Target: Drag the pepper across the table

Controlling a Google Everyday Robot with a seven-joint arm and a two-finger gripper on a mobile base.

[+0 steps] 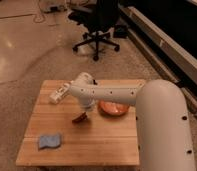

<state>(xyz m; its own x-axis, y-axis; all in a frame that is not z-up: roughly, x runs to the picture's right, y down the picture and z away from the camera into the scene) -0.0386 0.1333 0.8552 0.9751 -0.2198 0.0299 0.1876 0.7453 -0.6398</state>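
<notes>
Whether contact is made yet I cannot tell: the gripper (85, 111) hangs low over the pepper (80, 118) near the middle of the table (107, 145), but whether it is clamped on it does not show, so I cannot say if the drag is underway; it calls for contact and a steady sideways pull.

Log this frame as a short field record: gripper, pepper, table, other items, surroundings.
gripper: gripper lowered over the table's middle, directly above the pepper
pepper: dark red pepper lying on the table just under the gripper, left of the dish
table: square wooden plank table
other items: orange-red dish right of centre; blue cloth near the front left corner; white object near the back left
surroundings: black office chair on the floor beyond the table
</notes>
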